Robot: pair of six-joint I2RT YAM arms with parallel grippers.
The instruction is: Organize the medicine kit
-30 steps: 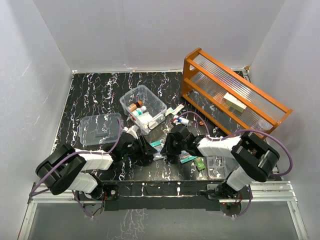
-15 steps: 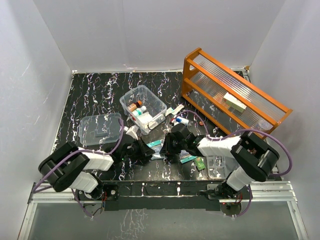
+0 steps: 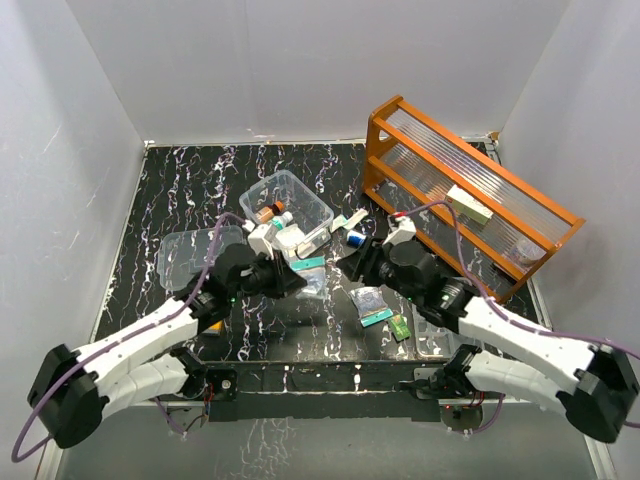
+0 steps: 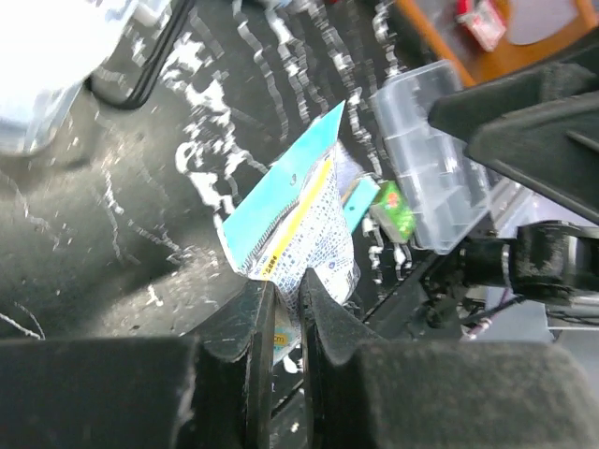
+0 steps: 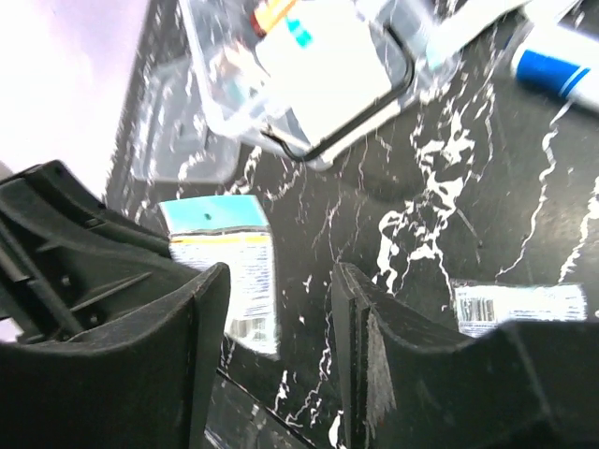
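Left hand [image 4: 285, 297] pinches teal sachet [image 4: 295, 210]; medicine kit box [image 3: 316, 212] holds bottles [image 3: 272, 214].

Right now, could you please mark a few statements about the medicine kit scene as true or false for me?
1. The left gripper is shut on a teal-topped sachet. True.
2. The right gripper is shut tight. False: it is open and holds nothing.
3. The lid sits closed on the clear box. False: it lies on the table beside the open box.
4. A small pale carton lies in the orange rack. True.
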